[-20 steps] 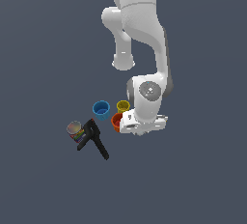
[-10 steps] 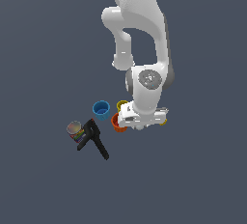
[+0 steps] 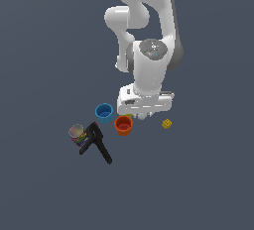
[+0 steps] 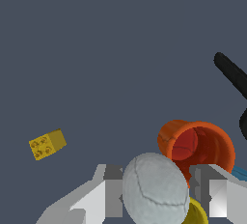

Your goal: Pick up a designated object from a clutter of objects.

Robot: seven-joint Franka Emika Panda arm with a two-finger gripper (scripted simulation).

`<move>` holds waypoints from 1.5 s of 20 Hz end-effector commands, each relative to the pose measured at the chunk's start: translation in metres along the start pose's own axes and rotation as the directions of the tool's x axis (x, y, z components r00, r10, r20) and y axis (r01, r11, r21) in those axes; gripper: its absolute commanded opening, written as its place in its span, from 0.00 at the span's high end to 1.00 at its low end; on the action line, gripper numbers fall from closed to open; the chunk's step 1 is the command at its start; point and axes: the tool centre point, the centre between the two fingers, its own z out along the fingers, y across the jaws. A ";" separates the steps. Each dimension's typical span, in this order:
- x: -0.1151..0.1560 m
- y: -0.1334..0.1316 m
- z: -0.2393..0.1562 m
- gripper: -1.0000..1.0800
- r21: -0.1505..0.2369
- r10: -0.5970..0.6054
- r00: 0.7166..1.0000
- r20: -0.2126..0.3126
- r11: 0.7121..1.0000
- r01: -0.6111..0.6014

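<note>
The white arm (image 3: 149, 40) reaches down over the dark counter (image 3: 44, 50), its claw (image 3: 142, 116) low just beside the orange cup (image 3: 123, 125), with a small pale ball (image 3: 143, 117) barely showing beneath it. The blue cup (image 3: 104, 112) sits next to the orange one. Toward the exterior view's left lie the black clamp (image 3: 97, 142) and the can (image 3: 77, 133), touching; the yellow block (image 3: 167, 123) sits apart on the exterior view's right.

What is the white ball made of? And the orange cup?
The white ball looks like matte, leathery material, with thin seam-like lines across it, though a render can't confirm that. The orange cup looks like smooth plastic: one even colour, thin rim, slight sheen.
</note>
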 end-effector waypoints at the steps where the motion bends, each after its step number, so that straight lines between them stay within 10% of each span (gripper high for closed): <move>1: -0.007 0.003 -0.026 1.00 0.000 0.000 1.000 0.002 1.000 0.000; 30: -0.058 0.036 -0.266 1.00 0.000 0.002 1.000 0.022 1.000 -0.002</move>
